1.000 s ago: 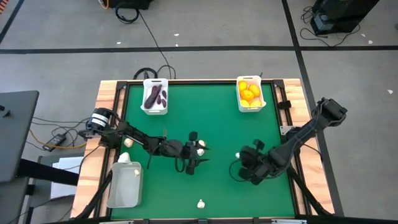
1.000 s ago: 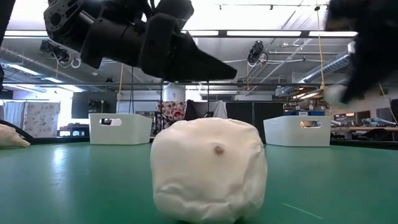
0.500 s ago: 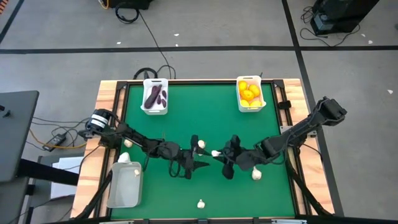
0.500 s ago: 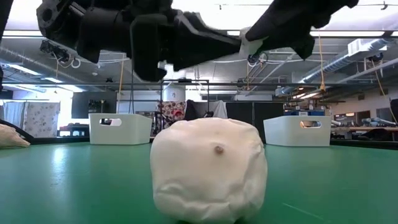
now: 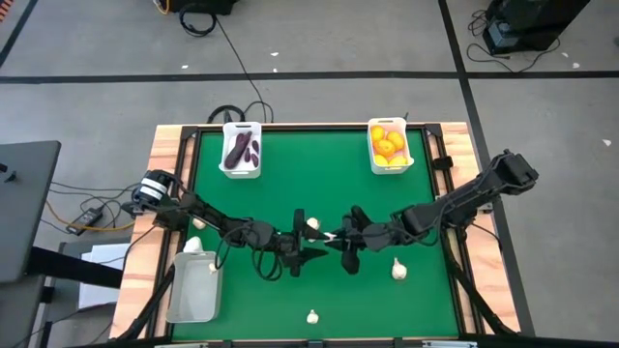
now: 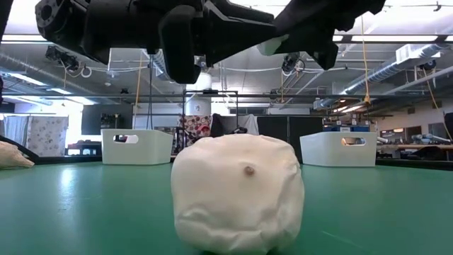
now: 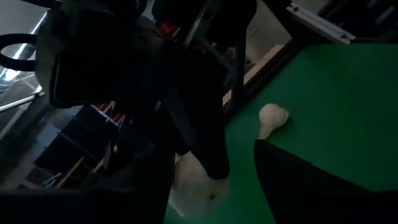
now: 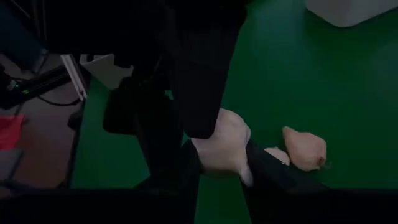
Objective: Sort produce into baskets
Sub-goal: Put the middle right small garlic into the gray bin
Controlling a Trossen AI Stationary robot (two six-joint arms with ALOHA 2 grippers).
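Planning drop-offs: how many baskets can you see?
3. The eggplant basket sits at the table's far left, the citrus basket at the far right, and the clear basket at the near left. None seem hidden.

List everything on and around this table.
table: one, green top, wooden edges
white baskets: two, far side
clear basket: one, near left corner
eggplants: a few, purple, left white basket
citrus: several, yellow and orange, right white basket
garlic: seven, whitish; one held, one in the clear basket, the others loose
left gripper: open, mid-table beside a garlic
right gripper: shut on a garlic, facing the left
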